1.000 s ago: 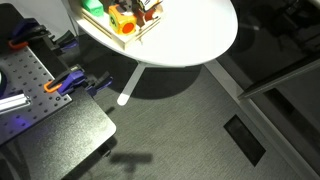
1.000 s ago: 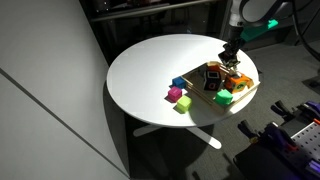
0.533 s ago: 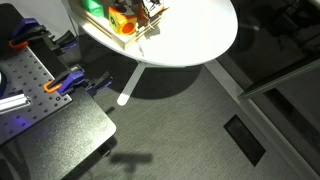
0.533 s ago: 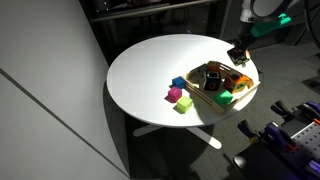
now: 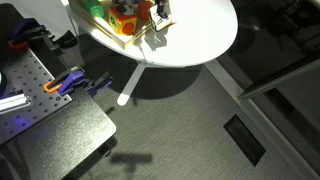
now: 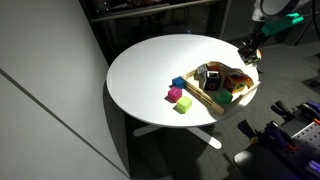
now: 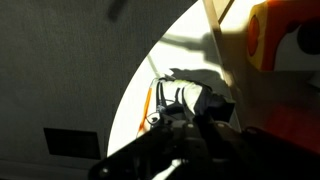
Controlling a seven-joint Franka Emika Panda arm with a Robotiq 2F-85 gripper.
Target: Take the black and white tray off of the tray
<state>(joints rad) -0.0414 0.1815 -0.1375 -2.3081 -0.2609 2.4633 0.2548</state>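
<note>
My gripper [image 6: 250, 55] hangs just beyond the far right end of the pale wooden tray [image 6: 203, 98], above the white table's edge. It also shows in an exterior view [image 5: 160, 15] beside the wooden tray [image 5: 135, 40]. In the wrist view the gripper [image 7: 195, 105] is shut on a small black and white tray [image 7: 190, 97], held above the tabletop. The wooden tray's edge [image 7: 215, 25] and the orange and yellow block [image 7: 270, 40] lie off to the side. Another dark item [image 6: 212, 76] sits on the wooden tray.
The wooden tray also holds a green block [image 6: 224, 97] and the orange and yellow block [image 6: 238, 82]. Blue [image 6: 179, 83], magenta [image 6: 173, 95] and yellow-green [image 6: 183, 104] blocks lie loose on the round white table [image 6: 150, 65]. A perforated board with clamps [image 5: 30, 90] stands beside the table.
My gripper has risen from the wooden tray and moved sideways past its end, toward the table's edge, carrying the small black and white item.
</note>
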